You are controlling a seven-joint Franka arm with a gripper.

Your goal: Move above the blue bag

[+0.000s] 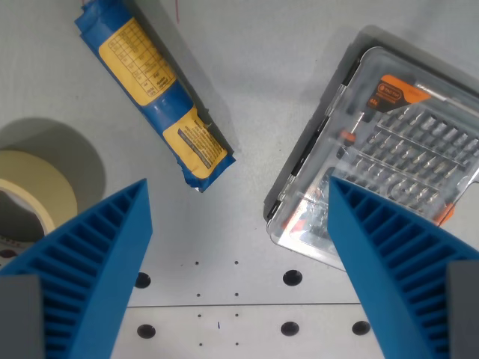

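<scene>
Blue bag (153, 91) lies diagonally at upper left; gripper (238, 206) fingers spread wide apart, holding nothing.

Below me lies a pale grey table (247, 90) with drilled holes toward six o'clock. On it rest a blue bag (153, 90) at eleven o'clock, a tape roll (34, 187) at nine, and a clear bit case (389, 149) at two

Blue bag (153, 93) upper left, tape roll (34, 191), clear bit case (389, 149), jaws apart, empty
</scene>
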